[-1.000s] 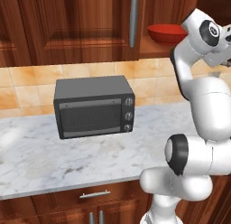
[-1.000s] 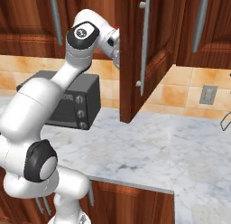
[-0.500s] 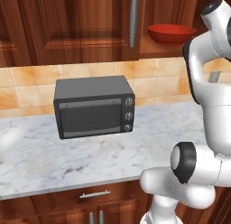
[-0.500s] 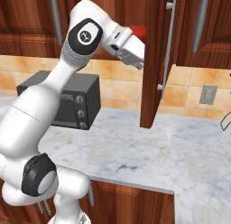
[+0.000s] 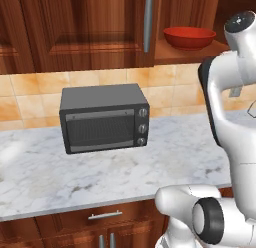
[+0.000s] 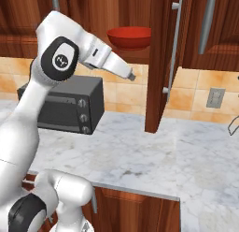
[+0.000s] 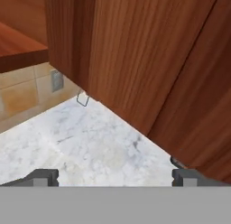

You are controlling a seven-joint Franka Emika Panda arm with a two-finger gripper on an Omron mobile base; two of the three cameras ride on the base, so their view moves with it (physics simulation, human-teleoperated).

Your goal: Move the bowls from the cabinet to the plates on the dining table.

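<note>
With the dark reddish-brown wooden cabinet door (image 6: 161, 62) opened, the empty, wide-open end effector (image 6: 132, 77) was judged to need raising to the solid red round bowl (image 6: 129, 37) on the cabinet shelf.

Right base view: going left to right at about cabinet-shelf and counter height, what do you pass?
Toaster oven → claw, open and empty → red bowl on the cabinet shelf → open cabinet door → wall outlet.

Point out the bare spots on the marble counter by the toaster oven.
Bare marble counter lies right of the toaster oven, under the open cabinet door, and along the front edge. It is crowded only at the oven.
</note>
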